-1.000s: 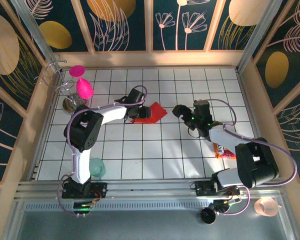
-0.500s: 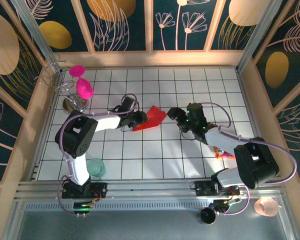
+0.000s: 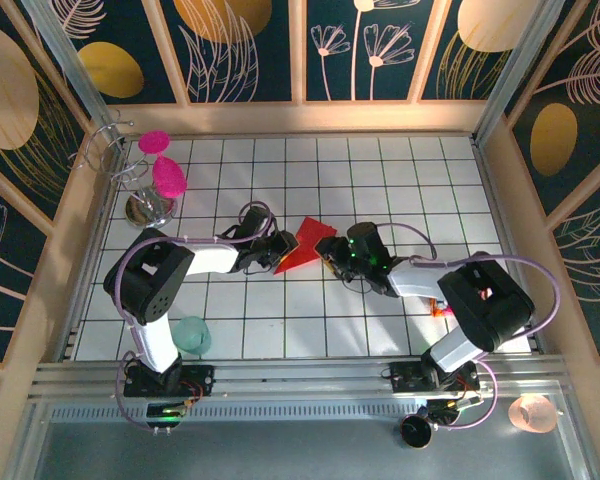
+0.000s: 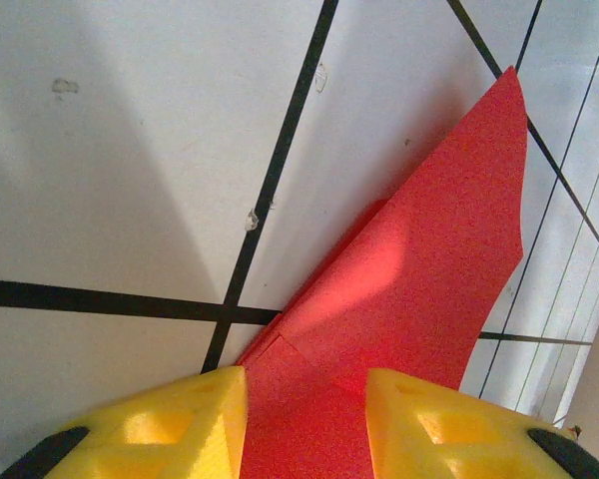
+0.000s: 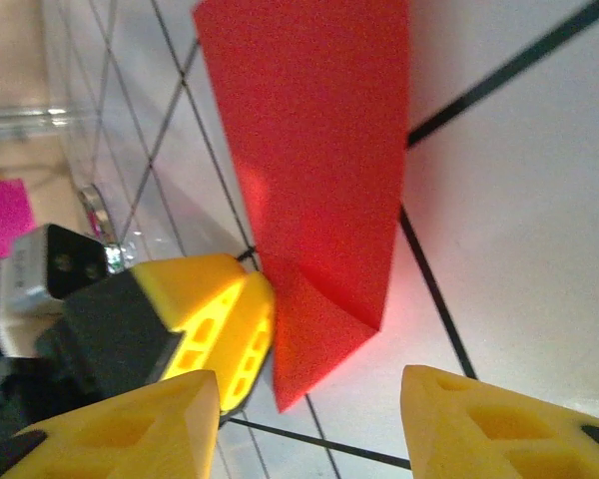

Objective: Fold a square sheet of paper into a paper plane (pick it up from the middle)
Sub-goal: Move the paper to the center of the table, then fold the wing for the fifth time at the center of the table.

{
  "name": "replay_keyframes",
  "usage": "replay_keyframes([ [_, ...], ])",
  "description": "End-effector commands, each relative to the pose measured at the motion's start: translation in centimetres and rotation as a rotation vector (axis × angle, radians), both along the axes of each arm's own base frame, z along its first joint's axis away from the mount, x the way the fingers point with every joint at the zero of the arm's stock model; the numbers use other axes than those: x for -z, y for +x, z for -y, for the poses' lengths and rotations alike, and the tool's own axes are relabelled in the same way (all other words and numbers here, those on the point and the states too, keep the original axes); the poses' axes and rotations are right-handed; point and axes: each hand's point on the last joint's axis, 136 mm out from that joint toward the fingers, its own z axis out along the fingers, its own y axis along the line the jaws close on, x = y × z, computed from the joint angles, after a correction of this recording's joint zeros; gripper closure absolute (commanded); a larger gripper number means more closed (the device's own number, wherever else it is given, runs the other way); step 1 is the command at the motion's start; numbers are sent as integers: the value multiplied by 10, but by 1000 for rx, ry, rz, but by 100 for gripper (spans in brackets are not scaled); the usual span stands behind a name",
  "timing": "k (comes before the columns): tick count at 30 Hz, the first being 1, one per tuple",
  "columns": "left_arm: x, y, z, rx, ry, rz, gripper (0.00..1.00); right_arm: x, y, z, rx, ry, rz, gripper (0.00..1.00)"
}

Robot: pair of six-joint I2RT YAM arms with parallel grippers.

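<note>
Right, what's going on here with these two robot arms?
The left arm grips one end of a bright red folded paper plane in its jaws, near the middle of the white tiled table. The right arm faces it from the other side, its jaws open right at the paper's edge and not closed on it. The sheet is already folded to a point.

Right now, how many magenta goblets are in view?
2. The far magenta goblet is in the far left corner; the near magenta goblet just before it. Others may be hidden.
</note>
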Motion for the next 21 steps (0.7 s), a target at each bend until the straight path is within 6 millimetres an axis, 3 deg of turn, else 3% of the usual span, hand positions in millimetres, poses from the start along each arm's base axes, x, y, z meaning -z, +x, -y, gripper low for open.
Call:
replay_keyframes([
  [1,17,-17,-5,-8,22,-81,63,-8,8,-12,-3,33,16,51],
  [21,10,-15,-2,2,15,-61,63,5,22,-22,-13,58,25,66],
])
